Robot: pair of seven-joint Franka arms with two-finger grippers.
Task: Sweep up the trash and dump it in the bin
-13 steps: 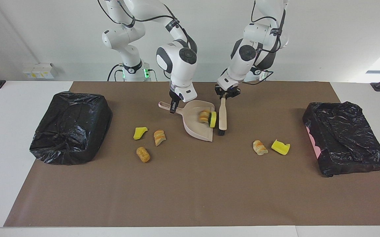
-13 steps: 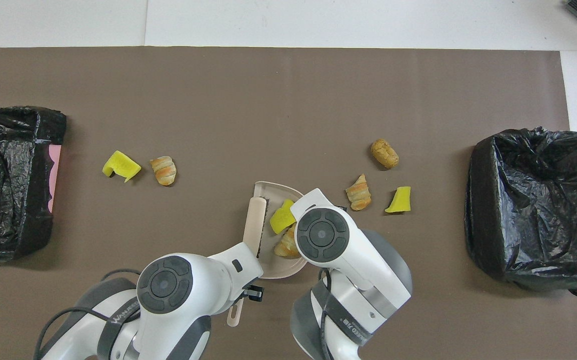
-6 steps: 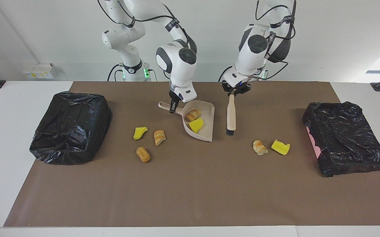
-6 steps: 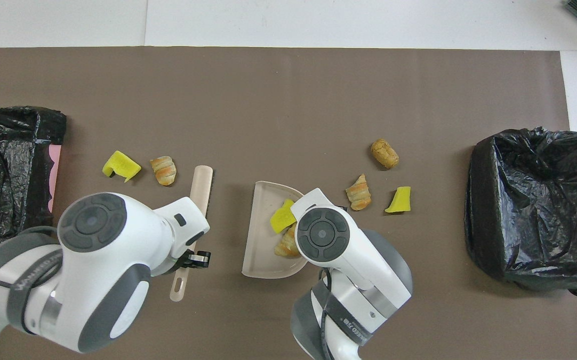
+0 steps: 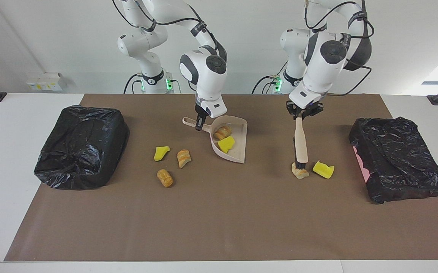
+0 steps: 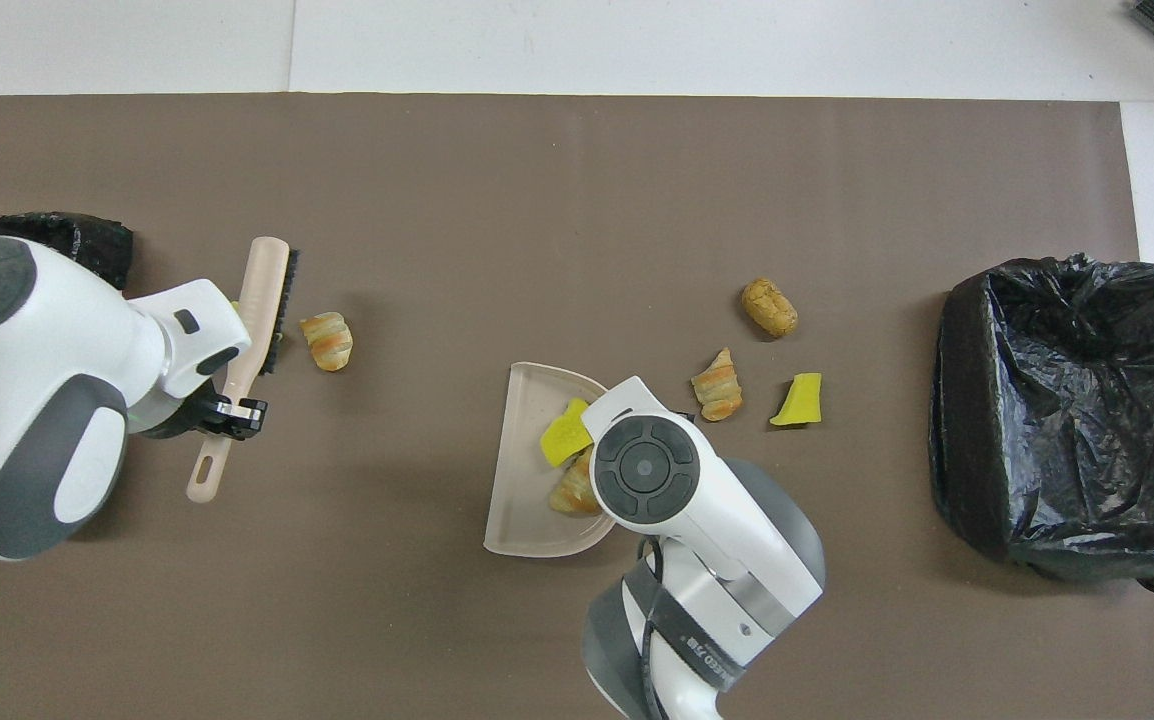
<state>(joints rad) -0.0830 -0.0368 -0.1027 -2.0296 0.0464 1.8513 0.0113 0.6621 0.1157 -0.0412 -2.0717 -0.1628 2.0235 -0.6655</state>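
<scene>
My right gripper (image 5: 200, 123) is shut on the handle of the beige dustpan (image 5: 238, 149), which rests on the brown mat. In the pan (image 6: 522, 500) lie a bread lump (image 5: 222, 132) and a yellow sponge chunk (image 5: 226, 144). My left gripper (image 5: 299, 115) is shut on the beige brush (image 5: 300, 140), toward the left arm's end. The bristle end hangs down close to a bread lump (image 5: 300, 172) and a yellow chunk (image 5: 323, 169); whether it touches them I cannot tell. Three more scraps of trash, a sponge chunk (image 5: 161, 152) and two bread lumps (image 5: 183, 157) (image 5: 164, 177), lie toward the right arm's end.
A bin lined with a black bag (image 5: 82, 146) stands at the right arm's end of the mat (image 6: 577, 180). A second black-bagged bin (image 5: 397, 159) stands at the left arm's end. In the overhead view my right wrist (image 6: 647, 465) hides the dustpan handle.
The left arm carried the brush away from the dustpan toward the left arm's end, over to the two scraps there. The two scraps in the pan settled. The right arm stayed still.
</scene>
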